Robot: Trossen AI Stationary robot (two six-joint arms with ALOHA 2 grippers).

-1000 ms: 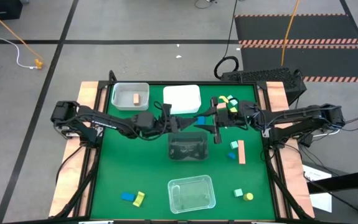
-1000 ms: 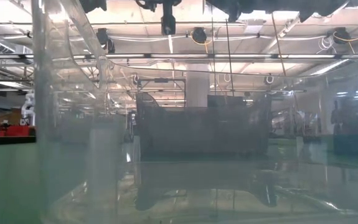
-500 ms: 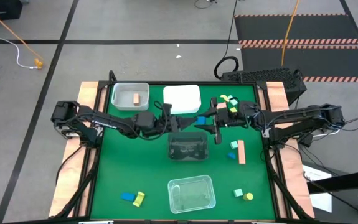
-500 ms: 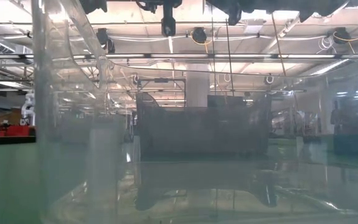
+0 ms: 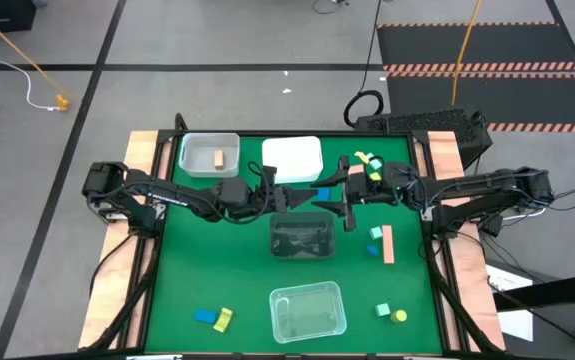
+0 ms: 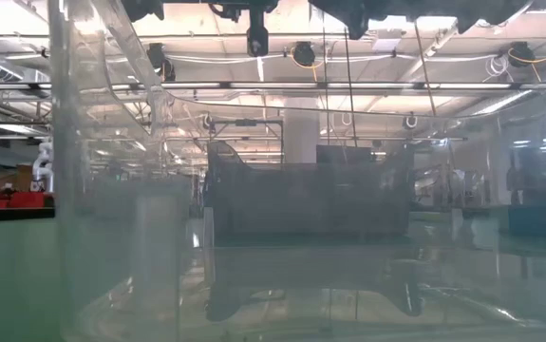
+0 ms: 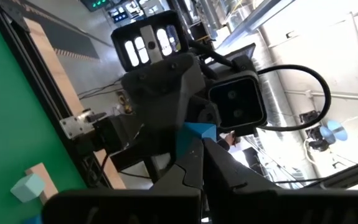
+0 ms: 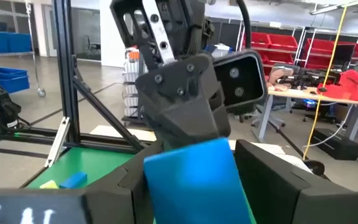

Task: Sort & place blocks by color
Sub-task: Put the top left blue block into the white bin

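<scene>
You have a green desk with both arms stretched in over its middle, meeting nose to nose above the dark tray. A white tray and a clear tray sit at the far edge, the clear one holding a tan block; another clear tray sits near the front edge.

Your left pincer is closed just short of a blue block, whose corner shows beyond the tips in its own wrist view. Your right pincer faces it with its fingers apart on either side of that same block; you cannot tell whether they touch it.

The remaining blocks lie scattered: a long tan bar with mint and blue pieces beside it, a yellow and green cluster at the far right, a blue and yellow pair at front left, and a mint and yellow pair at front right.
</scene>
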